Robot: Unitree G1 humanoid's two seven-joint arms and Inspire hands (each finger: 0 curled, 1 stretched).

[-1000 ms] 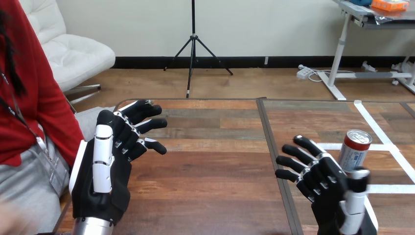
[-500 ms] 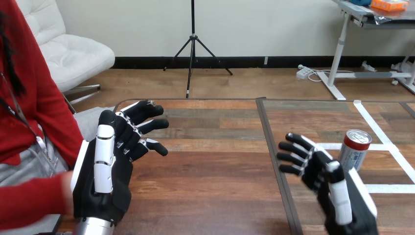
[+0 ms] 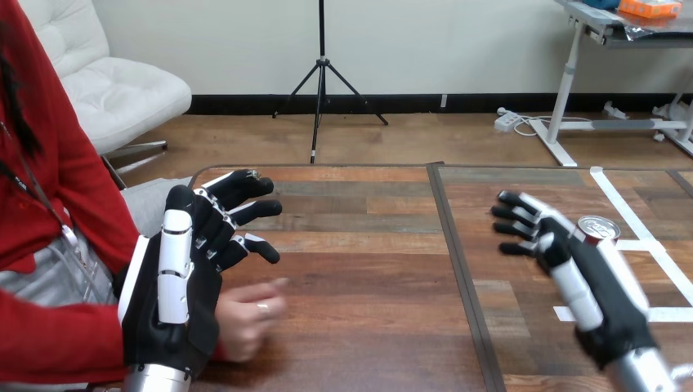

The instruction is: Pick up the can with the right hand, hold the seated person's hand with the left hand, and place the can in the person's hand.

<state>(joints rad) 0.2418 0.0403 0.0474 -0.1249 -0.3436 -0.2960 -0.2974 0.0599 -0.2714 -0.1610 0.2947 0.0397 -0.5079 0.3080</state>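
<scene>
Right hand (image 3: pixel 592 282) stood directly in front of the can (image 3: pixel 599 225), thumb side of the hand toward the camera, covering the can's body so that only the silver top and a strip of red rim showed past the knuckles. Its fingers (image 3: pixel 515 214) were straight and spread, reaching to the left of the can and away from it; nothing was grasped. Whether the palm touched the can could not be determined. The silver forearm ran from below the can up to the wrist.

White tape lines (image 3: pixel 646 245) on the wooden table (image 3: pixel 359 278) passed just beside the can, on its right and behind it. A dark seam (image 3: pixel 458 261) in the table ran left of the can, between it and the other hand.

Left hand (image 3: pixel 172 286) was well to the left of the can, past the seam, raised edge-on with its white shell facing the camera. Its fingers (image 3: pixel 245 208) were loosely bent and released, closed on nothing. The person's hand (image 3: pixel 245 314) lay on the table just beside that palm, on the side nearer the can, partly hidden behind it; contact between the two could not be confirmed.
</scene>
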